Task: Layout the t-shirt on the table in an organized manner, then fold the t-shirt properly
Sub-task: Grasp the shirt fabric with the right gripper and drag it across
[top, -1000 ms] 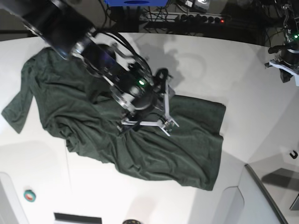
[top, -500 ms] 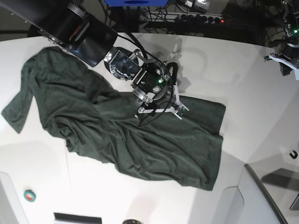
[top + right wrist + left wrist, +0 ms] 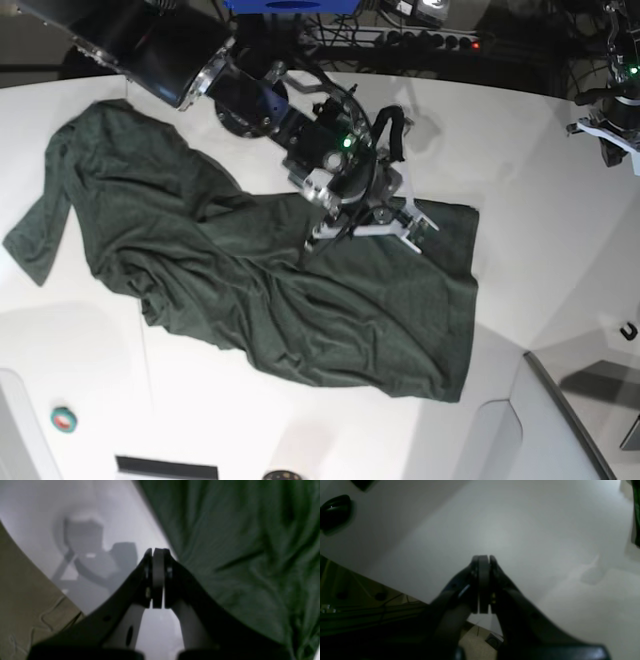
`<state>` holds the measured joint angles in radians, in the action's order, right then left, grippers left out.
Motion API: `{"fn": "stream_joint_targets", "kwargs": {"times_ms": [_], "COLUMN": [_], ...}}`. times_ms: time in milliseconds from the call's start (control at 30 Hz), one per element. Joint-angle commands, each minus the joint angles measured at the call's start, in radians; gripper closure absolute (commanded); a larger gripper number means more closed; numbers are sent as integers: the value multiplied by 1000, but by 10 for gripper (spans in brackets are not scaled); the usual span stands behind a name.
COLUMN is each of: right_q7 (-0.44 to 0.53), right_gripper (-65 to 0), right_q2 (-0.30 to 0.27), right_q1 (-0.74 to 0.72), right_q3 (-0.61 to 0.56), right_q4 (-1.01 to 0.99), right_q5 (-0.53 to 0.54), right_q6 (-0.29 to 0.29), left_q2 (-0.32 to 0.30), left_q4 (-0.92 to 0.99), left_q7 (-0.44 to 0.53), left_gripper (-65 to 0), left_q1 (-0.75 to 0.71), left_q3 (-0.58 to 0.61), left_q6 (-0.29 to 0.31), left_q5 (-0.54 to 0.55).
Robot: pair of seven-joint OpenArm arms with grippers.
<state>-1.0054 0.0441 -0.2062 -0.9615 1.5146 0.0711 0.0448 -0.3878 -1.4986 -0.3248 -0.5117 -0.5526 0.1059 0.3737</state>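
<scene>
Dark green shirt [image 3: 270,290] lies rumpled, askew across table [image 3: 520,180]; layout step not done. R gripper [image 3: 158,555] pinched shut, empty, over the shirt's top edge; L gripper [image 3: 483,560] shut, empty, parked over bare table. Next, I judge: reopen R, grab an edge, spread flat. Base view shows the full crumple; wrist cams show jaws, bare table &, on the R, local cloth
</scene>
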Motion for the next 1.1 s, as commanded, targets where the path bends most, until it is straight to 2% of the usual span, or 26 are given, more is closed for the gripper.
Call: {"fn": "stream_joint_targets", "kwargs": {"times_ms": [0, 67, 167, 233, 267, 433, 600, 667, 733, 867, 967, 1067], "right_q7": [9, 12, 23, 75, 107, 217, 303, 314, 328, 328, 290, 251], "right_gripper": [-5, -48, -225, -354, -381, -381, -381, -372, -312, -60, -29, -18], "right_q2": [7, 9, 24, 46, 53, 83, 84, 84, 84, 84, 84, 79], "right_q1": [-32, -39, -32, -34, -39, -69, -83, -89, -89, -91, -82, -35], "right_q3": [8, 3, -1, -23, -27, -27, -24, 13, 39, 43, 43, 42], "right_q4": [13, -1, -44, -105, -156, -388, -506, -536, -564, -592, -583, -472], "right_q5": [-6, -6, -6, -6, -6, -1, -1, 0, 0, 0, 0, 0], "right_q6": [4, 4, 4, 4, 4, 4, 4, 4, -1, -84, -127, -138], "left_q2": [-21, -21, -20, -20, -20, -20, -20, -20, -20, -20, -20, -20], "left_q4": [-12, -12, -12, -12, -12, -12, -12, -12, -12, -12, -12, -12], "left_q7": [22, 22, 22, 22, 22, 22, 22, 20, 19, 19, 19, 19], "left_gripper": [0, 0, 0, 0, 0, 0, 0, 0, 0, 0, 0, 0], "left_q1": [-1, -1, -1, -1, -1, -1, -5, -3, -3, -3, -3, -5], "left_q3": [-8, -8, -8, -8, -8, -8, -8, -8, -8, -8, -8, -8], "left_q6": [-5, -5, -5, -5, -5, -5, -5, -5, -5, -5, -5, -5], "left_q5": [1, 1, 1, 1, 1, 1, 1, 1, 1, 1, 1, 1]}}
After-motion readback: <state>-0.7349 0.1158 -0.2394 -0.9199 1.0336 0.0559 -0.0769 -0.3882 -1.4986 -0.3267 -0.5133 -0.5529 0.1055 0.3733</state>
